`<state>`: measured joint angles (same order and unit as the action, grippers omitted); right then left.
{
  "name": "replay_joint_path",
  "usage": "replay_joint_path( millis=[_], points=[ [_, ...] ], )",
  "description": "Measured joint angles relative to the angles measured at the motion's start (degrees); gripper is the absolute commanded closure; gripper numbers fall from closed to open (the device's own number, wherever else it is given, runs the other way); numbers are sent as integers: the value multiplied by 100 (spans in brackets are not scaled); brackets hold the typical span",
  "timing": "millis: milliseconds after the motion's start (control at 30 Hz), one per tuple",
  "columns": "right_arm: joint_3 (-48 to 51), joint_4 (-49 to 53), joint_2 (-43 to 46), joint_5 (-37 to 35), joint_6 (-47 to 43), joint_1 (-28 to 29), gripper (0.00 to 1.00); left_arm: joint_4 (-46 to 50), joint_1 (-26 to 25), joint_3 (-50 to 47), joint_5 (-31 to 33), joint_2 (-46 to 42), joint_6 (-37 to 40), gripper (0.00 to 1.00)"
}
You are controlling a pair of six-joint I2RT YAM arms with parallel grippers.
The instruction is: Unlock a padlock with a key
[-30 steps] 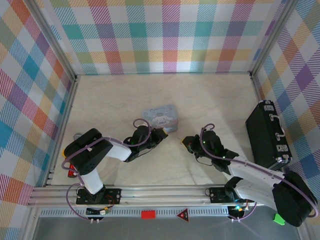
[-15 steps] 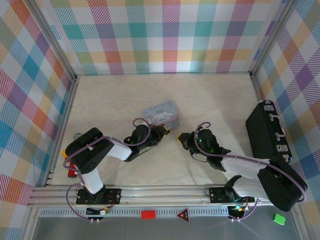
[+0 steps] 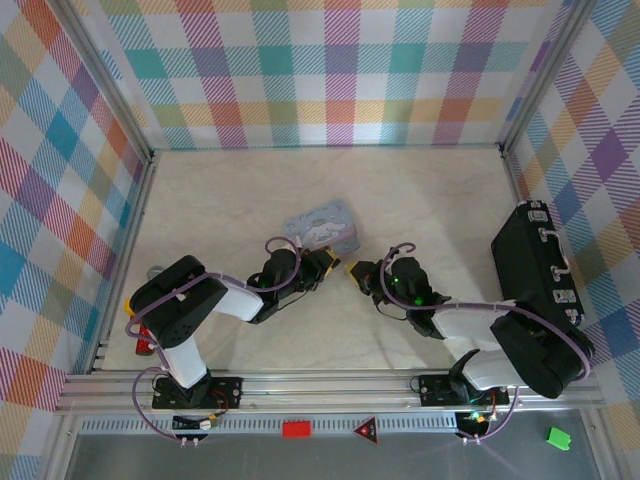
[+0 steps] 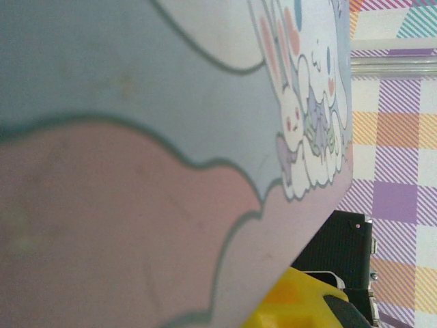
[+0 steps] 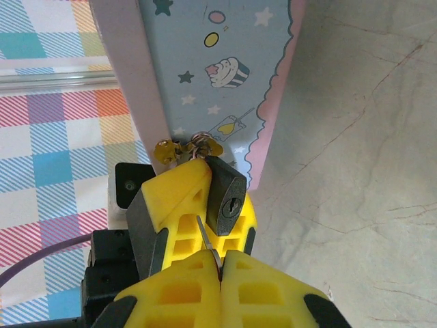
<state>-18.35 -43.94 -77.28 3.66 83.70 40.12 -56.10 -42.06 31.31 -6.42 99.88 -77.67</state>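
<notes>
Two grippers nearly meet at mid-table, just in front of the tin. The right gripper has slid left since a second ago, closing most of the gap to the left gripper. The tin has swung round a little. From the right wrist, the padlock sits clamped between the left gripper's yellow fingers, keyhole toward the camera, with the tin's brass clasp behind it. The right gripper is pinched tight on a thin key, whose tip is just beside the padlock. The case lies by the right wall.
</notes>
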Motion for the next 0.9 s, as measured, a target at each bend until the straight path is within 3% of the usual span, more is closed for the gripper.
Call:
replay_joint_path(
  millis=[900],
  points=[
    [155, -402, -319, -214, 98, 160, 100, -52, -2, -4, 46, -66, -269, 100]
  ],
)
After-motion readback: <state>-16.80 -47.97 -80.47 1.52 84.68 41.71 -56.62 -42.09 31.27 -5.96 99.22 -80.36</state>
